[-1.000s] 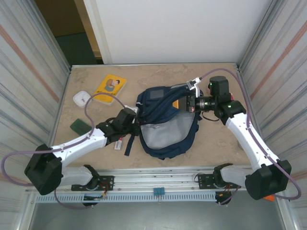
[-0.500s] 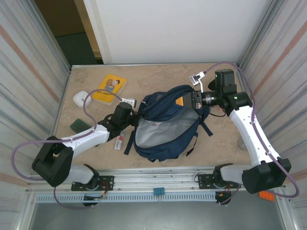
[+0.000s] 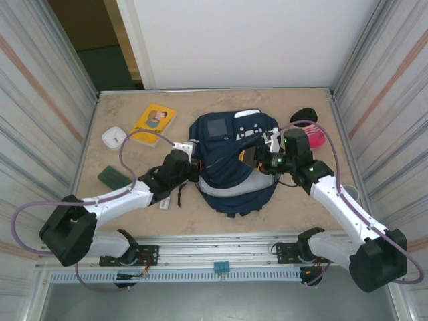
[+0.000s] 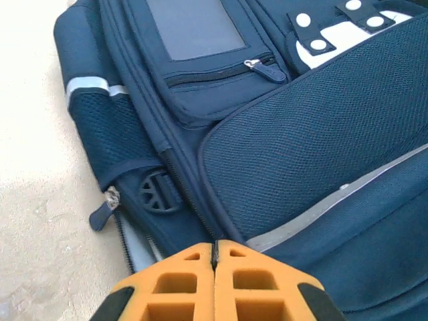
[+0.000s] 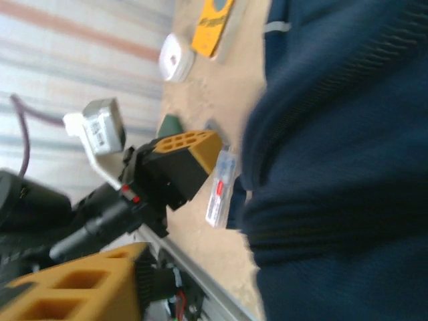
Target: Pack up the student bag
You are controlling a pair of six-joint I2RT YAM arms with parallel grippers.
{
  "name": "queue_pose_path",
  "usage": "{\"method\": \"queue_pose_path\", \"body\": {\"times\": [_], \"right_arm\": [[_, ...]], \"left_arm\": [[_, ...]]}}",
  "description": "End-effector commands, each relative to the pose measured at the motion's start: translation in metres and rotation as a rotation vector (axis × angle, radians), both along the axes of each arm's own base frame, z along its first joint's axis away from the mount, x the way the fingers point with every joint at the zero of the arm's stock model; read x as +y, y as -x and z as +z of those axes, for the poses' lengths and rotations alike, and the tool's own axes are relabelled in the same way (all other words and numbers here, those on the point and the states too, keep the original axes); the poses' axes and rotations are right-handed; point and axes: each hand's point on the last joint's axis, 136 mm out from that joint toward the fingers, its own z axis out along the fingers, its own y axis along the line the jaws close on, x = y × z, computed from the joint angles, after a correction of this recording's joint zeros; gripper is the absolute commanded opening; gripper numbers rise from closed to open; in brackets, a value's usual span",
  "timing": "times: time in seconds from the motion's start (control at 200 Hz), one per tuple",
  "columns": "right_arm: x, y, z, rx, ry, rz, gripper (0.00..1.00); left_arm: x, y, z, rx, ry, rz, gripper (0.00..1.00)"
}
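Top external view, read from the near edge outward, shows a bag whose front has just been lowered over its opening. A second ago the student bag hung between the two arms with its grey lining gaping at the camera. Now it lies flat at the centre of the worktop, front face up, with only a sliver of lining showing at its 6 o'clock end.

At the bag's 8 o'clock a small clear packet with a red mark lies just beside the straps, and a dark green item sits farther out toward 9. The left hand rests at the bag's 9 o'clock edge. In the left wrist view its orange fingers are pressed together with nothing seen between them. The right hand has come down at the bag's 3 o'clock side. In the right wrist view one finger shows and blue fabric covers the rest, but the hand has let go of the bag.

Farther off, a white round case lies at 10 o'clock and a yellow booklet at 11. A pink and black item sits at 2, uncovered now the arm has moved.

With every loose thing outside and the mouth nearly shut, packing looks barely begun, and the bag will likely need reopening.
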Motion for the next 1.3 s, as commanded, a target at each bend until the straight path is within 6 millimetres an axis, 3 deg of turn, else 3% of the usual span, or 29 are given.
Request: {"method": "queue_pose_path", "body": {"times": [0.0, 0.09, 0.18, 0.276, 0.546, 0.972, 1.148, 1.298], "right_arm": [[-0.009, -0.020, 0.035, -0.137, -0.029, -0.121, 0.32], [-0.012, -0.017, 0.040, -0.129, -0.010, -0.062, 0.24], [-0.010, -0.014, 0.047, -0.119, -0.004, 0.014, 0.18], [-0.005, -0.015, 0.056, -0.132, -0.022, 0.065, 0.15], [0.002, -0.036, 0.065, -0.149, -0.031, 0.076, 0.13], [0.002, -0.087, -0.009, -0.068, 0.069, -0.037, 0.17], [-0.014, -0.072, -0.033, -0.011, 0.159, -0.079, 0.29], [-0.033, -0.037, -0.057, 0.075, 0.283, -0.100, 0.54]], "left_arm": [[0.012, -0.008, -0.008, -0.003, -0.029, 0.084, 0.00], [0.021, -0.012, -0.012, 0.024, -0.053, 0.106, 0.01], [0.025, -0.012, -0.012, 0.033, -0.041, 0.100, 0.27], [0.028, -0.009, -0.011, 0.065, 0.020, 0.102, 0.43], [0.030, 0.017, -0.028, 0.179, 0.138, 0.128, 0.53], [0.047, 0.008, -0.017, 0.205, 0.194, 0.211, 0.56], [0.061, -0.005, -0.008, 0.215, 0.219, 0.237, 0.57], [0.060, -0.013, 0.003, 0.196, 0.187, 0.220, 0.58]]}}
